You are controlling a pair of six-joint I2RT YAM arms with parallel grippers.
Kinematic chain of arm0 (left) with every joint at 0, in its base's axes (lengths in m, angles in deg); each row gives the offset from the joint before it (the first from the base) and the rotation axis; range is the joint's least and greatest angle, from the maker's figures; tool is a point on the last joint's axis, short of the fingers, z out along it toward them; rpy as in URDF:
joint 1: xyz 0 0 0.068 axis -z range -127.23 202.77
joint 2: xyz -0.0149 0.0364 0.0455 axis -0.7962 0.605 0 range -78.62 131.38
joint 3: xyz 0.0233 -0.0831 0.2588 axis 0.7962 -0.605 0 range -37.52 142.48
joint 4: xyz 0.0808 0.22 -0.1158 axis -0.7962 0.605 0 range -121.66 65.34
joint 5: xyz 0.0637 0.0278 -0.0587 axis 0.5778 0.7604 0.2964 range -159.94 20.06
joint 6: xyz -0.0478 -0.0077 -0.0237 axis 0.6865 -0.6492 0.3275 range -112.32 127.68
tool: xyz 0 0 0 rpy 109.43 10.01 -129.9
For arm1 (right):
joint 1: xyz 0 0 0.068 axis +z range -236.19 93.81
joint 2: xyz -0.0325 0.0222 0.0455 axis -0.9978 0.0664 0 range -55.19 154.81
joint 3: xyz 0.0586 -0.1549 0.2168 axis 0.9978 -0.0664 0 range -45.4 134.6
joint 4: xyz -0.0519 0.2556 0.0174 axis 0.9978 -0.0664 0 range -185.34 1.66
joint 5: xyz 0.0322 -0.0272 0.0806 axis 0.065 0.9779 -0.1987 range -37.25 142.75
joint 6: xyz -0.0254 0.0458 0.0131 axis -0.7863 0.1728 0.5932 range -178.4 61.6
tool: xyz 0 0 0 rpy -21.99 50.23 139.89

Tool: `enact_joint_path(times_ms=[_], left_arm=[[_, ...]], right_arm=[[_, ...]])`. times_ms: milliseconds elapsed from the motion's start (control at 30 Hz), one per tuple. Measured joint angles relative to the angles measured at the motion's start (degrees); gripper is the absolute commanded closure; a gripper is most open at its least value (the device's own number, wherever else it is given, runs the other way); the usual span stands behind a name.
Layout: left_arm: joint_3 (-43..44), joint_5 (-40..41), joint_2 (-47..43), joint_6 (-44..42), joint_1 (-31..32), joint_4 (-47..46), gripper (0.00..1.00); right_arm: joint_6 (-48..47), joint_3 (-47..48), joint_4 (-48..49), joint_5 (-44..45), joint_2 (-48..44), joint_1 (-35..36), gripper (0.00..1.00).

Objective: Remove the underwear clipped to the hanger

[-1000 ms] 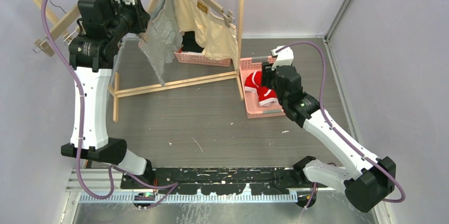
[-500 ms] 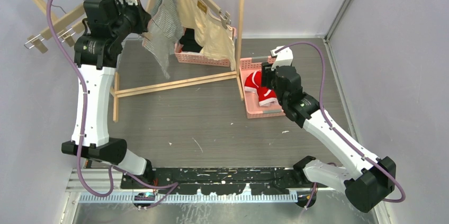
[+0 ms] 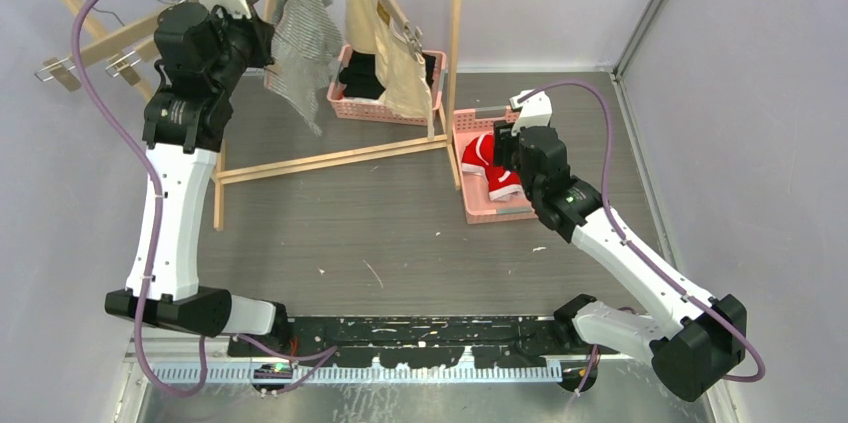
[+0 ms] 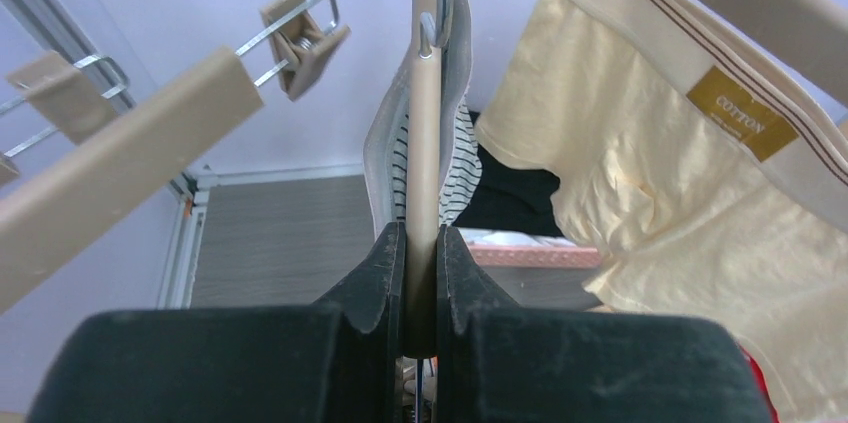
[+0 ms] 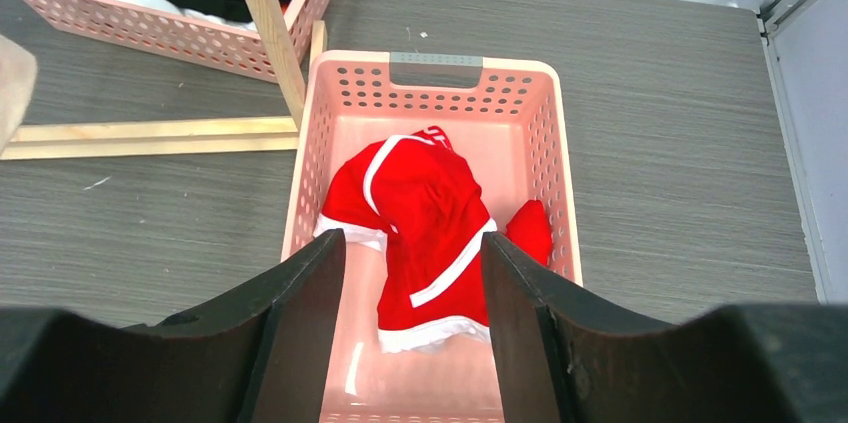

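obstacle: rack post (image 5: 265, 23) just beside basket (image 5: 350, 56) | free: floor (image 3: 400, 233) nearside

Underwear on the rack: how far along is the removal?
Done: the red underwear lies in the pink basket, below the open right hand. In hand: the left hand is shut on the hanger of the striped piece. Left: the striped piece and the beige piece, both hanging.
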Motion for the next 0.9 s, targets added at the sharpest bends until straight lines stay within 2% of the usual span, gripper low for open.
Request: enact_joint_path(times_ms=[167, 433, 900], left_arm=[[-4.4, 1.9, -2.6, -0.1, 0.0, -5.1, 1.0], [-7.2, 2.5, -3.7, -0.3, 0.0, -8.1, 1.0], [-14.3, 2.8, -14.0, -1.3, 0.0, -7.7, 1.0]], right_arm=[[0.0, -0.2, 0.2, -0.1, 0.3, 0.0, 0.44], [-0.3, -0.2, 0.3, -0.1, 1.9, 0.0, 0.44], [-0.2, -0.2, 0.7, -0.7, 3.5, 0.0, 0.44]])
